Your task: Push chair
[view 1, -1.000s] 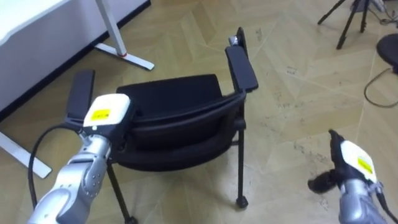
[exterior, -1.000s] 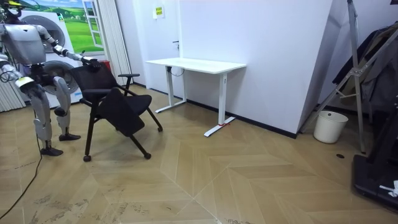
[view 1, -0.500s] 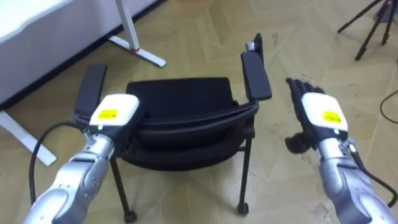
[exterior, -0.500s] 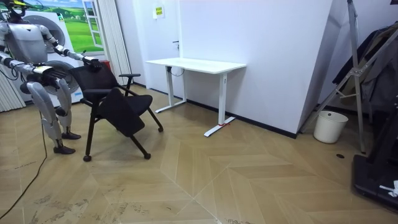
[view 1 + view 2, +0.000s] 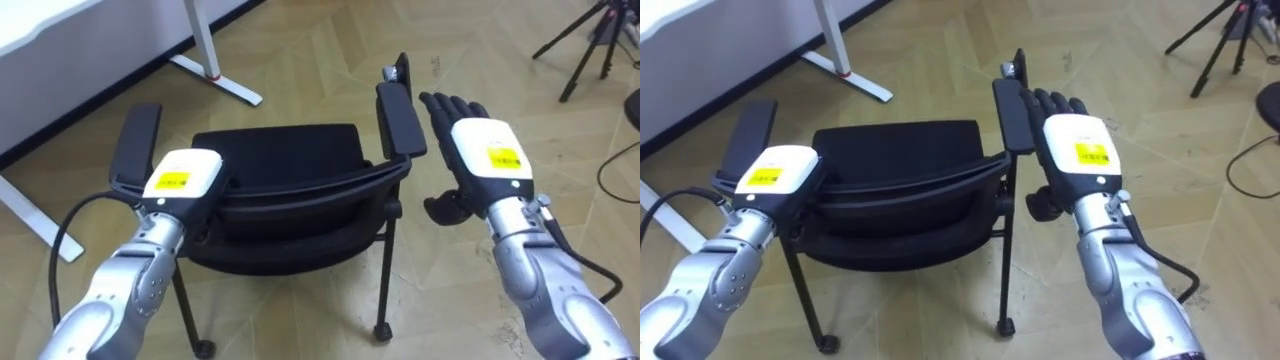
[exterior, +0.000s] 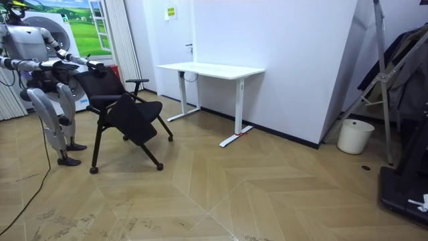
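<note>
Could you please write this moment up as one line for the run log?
left hand: at chair back | right hand: open, beside armrest, gap visible | desk: beyond chair

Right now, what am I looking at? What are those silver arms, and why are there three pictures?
Those silver arms belong to a robot that walks on two legs. Two pictures come from cameras in its head, looking down, so you see its own arms. The third comes from a camera across the room: there the robot stands behind a black chair, near a white desk. Its job is pushing that chair. Its left hand sits at the top of the chair's back. Its right hand is open, beside one armrest, holding nothing.
</note>
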Motion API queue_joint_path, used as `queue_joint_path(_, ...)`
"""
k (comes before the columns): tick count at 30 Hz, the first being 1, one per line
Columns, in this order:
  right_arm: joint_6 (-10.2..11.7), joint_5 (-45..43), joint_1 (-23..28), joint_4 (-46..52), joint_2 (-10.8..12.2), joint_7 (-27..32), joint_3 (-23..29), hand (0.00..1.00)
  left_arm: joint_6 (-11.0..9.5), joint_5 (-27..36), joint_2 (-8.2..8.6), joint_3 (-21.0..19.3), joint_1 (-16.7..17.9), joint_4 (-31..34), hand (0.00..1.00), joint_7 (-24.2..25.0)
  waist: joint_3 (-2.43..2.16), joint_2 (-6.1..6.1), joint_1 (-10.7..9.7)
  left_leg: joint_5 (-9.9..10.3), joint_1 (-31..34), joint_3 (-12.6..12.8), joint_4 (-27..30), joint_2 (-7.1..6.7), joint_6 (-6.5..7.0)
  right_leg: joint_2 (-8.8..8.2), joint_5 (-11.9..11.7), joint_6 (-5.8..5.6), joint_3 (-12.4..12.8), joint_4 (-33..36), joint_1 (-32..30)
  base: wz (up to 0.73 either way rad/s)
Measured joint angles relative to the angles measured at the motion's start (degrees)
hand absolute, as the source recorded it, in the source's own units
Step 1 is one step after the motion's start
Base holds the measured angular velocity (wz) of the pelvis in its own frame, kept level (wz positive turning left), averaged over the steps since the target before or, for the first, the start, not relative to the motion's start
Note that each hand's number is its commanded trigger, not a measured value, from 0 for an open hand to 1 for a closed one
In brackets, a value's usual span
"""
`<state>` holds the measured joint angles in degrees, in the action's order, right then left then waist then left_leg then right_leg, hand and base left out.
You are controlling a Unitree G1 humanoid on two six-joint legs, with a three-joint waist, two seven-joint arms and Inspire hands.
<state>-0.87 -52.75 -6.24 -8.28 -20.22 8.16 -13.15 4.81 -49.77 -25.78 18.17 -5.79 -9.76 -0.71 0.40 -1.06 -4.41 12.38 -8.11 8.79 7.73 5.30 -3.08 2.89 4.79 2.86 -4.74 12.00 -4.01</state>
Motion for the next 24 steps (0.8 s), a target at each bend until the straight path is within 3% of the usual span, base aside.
queue_joint_path(11,0.07,-1.73,-0.3,1.45,-0.01,-4.3,-6.39,0.0,-0.19,-0.55,-0.04,0.06,-0.16,-0.01,1.0,0.32,-0.08,0.45,0.2,0.0,-0.12,-0.16,-0.06,-0.02,0.0,-0.09,0.04,0.03,-0.14,0.32,0.02,0.0)
queue_joint_path(18,0.11,-2.01,-2.94,3.04,0.0,-10.44,-11.05,0.0,-0.46,-0.86,0.02,0.57,-1.28,-0.82,1.0,0.3,0.17,0.78,0.15,0.0,0.15,-0.42,-0.1,-0.03,0.0,-0.25,0.06,0.02,-0.49,0.16,0.09,0.05)
queue_joint_path(24,-0.48,-1.92,-2.99,3.0,-0.01,-12.13,-12.6,0.0,-1.09,-0.94,0.18,2.27,-2.87,-1.39,1.0,-0.03,0.28,0.6,0.78,0.0,0.63,-1.04,-0.07,-0.06,0.0,-0.59,0.06,-0.01,-1.93,-0.27,0.31,0.09)
